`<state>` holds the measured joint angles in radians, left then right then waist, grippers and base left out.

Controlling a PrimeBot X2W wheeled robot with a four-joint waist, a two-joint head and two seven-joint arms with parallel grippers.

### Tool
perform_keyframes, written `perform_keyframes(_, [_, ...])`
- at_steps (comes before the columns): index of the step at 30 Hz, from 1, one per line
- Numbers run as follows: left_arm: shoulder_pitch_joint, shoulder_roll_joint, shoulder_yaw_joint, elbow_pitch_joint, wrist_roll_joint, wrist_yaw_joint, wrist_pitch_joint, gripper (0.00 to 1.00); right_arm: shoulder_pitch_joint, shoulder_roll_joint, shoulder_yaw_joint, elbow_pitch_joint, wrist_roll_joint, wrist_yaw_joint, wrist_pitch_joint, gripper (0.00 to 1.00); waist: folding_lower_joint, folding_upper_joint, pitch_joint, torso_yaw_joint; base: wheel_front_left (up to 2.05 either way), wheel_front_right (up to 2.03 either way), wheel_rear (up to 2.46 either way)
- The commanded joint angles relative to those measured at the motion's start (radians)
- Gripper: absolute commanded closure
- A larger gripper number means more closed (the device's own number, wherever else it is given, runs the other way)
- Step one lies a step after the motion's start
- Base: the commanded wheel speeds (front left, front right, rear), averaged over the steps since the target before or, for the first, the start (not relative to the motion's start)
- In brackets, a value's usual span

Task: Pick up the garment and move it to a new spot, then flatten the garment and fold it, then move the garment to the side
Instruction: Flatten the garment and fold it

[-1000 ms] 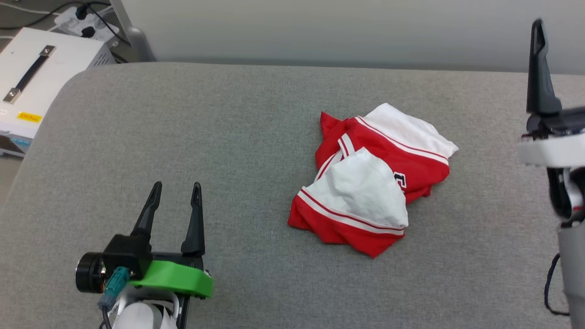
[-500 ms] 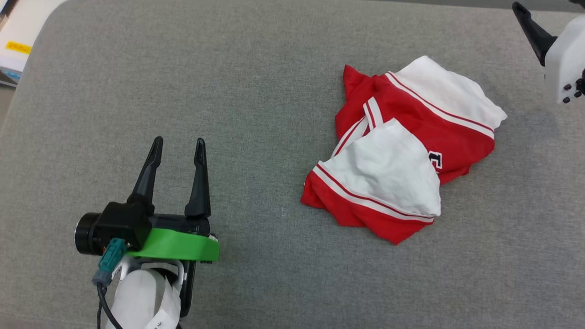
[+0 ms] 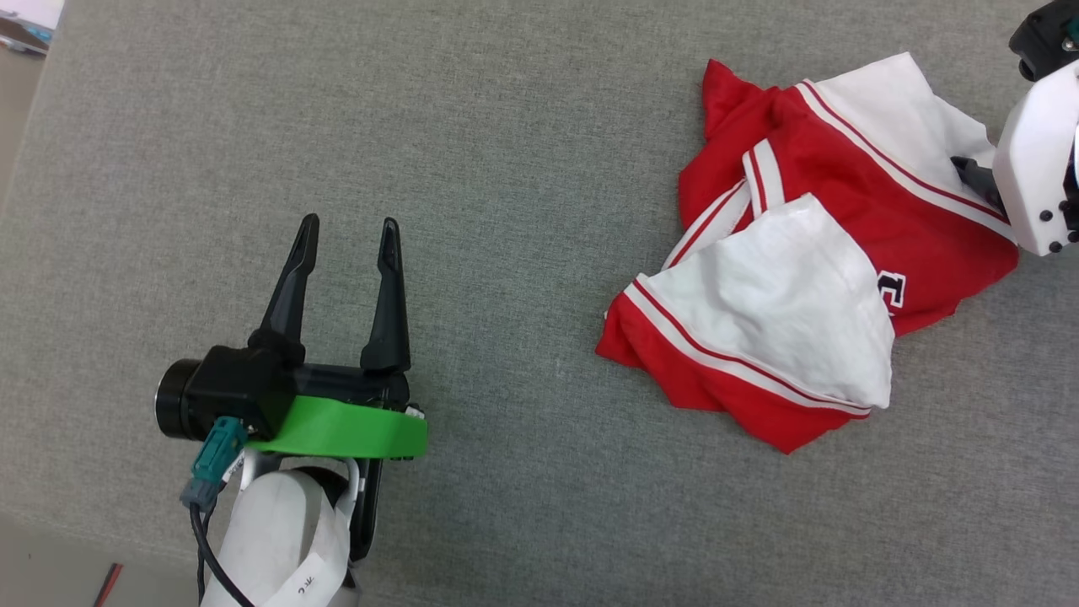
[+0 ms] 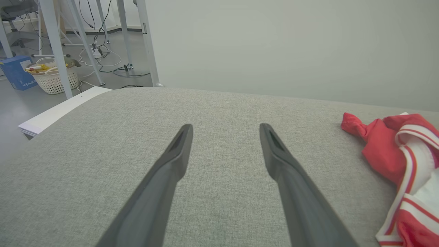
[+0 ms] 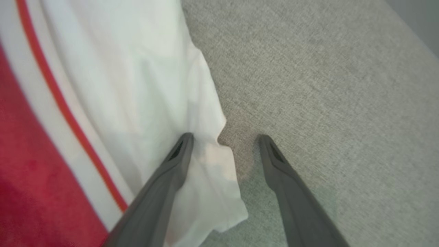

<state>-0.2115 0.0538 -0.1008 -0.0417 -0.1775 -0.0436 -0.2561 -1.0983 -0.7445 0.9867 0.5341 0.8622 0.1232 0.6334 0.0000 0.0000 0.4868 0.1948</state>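
**Right arm drops to the sleeve**

Your head camera has tilted down toward the grey padded table (image 3: 506, 169), so the garment (image 3: 784, 295) now sits larger and further right in its view. That shift is the camera's, not the shirt's. Your right gripper (image 5: 224, 137), a second ago raised at the right edge with fingers pointing up, has come down at the garment's far white sleeve (image 3: 893, 110). One finger (image 5: 171, 164) is over the cloth, the other over bare table.

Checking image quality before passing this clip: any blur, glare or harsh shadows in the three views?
Head view: even light, the garment crisp, no glare. Left wrist view: left gripper blurs near the bottom edge, table sharp. Right wrist view: soft overall, the white sleeve almost washed out, faint shadow on the table by the right gripper.
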Motion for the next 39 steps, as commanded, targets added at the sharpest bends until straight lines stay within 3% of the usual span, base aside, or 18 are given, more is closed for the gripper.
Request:
perform_keyframes(1, [-0.022, -0.004, -0.003, 0.001, -0.01, 0.006, -0.006, 0.0, 0.046, 0.013, 0.048, 0.02, 0.016, 0.008, 0.033, 0.0, 0.0, 0.0, 0.016, 0.013, 0.0, 0.0, 0.0])
perform_keyframes(5, [-0.028, -0.004, -0.004, 0.007, -0.01, 0.008, -0.006, 0.0, 0.058, 0.011, 0.095, 0.021, 0.037, 0.008, 0.033, 0.0, 0.0, 0.0, 0.02, 0.015, 0.0, 0.0, 0.0])
perform_keyframes(6, [-0.029, -0.004, -0.003, 0.008, -0.009, 0.009, -0.006, 0.0, 0.053, 0.011, 0.101, 0.019, 0.037, 0.008, 0.015, 0.19, 0.0, 0.0, 0.018, 0.014, 0.0, 0.0, 0.0])
perform_keyframes(7, [-0.029, -0.004, -0.002, 0.01, -0.009, 0.009, -0.006, 0.0, 0.047, 0.011, 0.105, 0.018, 0.033, 0.008, -0.003, 0.84, 0.0, 0.0, 0.014, 0.013, 0.0, 0.0, 0.0])
perform_keyframes(8, [-0.028, -0.004, -0.001, 0.012, -0.008, 0.01, -0.006, 0.0, 0.04, 0.011, 0.111, 0.016, 0.028, 0.008, -0.028, 1.0, 0.0, 0.0, 0.006, 0.01, 0.0, 0.0, 0.0])
perform_keyframes(15, [0.004, -0.004, 0.011, 0.039, 0.011, 0.006, -0.006, 0.0, -0.014, 0.021, 0.052, -0.008, 0.022, 0.008, -0.291, 1.0, 0.0, 0.0, -0.082, -0.019, 0.0, 0.0, 0.0])
perform_keyframes(20, [0.053, -0.004, 0.024, 0.051, 0.029, 0.003, -0.006, 0.0, 0.046, -0.036, 0.01, -0.065, 0.025, 0.008, -0.425, 1.0, 0.0, 0.0, -0.168, -0.048, 0.0, 0.0, 0.0])
perform_keyframes(26, [0.111, -0.004, 0.036, 0.058, 0.047, -0.004, -0.006, 0.0, 0.242, -0.124, -0.121, -0.078, 0.054, 0.008, -0.554, 1.0, 0.0, 0.0, -0.253, -0.079, 0.0, 0.0, 0.0])
perform_keyframes(30, [0.148, -0.004, 0.047, 0.062, 0.057, -0.005, -0.006, 0.0, 0.42, -0.145, -0.214, -0.049, 0.1, 0.008, -0.604, 1.0, 0.0, 0.0, -0.294, -0.103, 0.0, 0.0, 0.0])
perform_keyframes(36, [0.18, -0.004, 0.051, 0.07, 0.065, -0.011, -0.006, 0.0, 0.684, -0.14, -0.338, 0.025, 0.174, 0.008, -0.658, 1.0, 0.0, 0.0, -0.331, -0.115, 0.0, 0.0, 0.0])
perform_keyframes(39, [0.184, -0.004, 0.05, 0.071, 0.067, -0.013, -0.006, 0.0, 0.802, -0.107, -0.378, 0.058, 0.212, 0.008, -0.66, 1.0, 0.0, 0.0, -0.337, -0.115, 0.0, 0.0, 0.0])
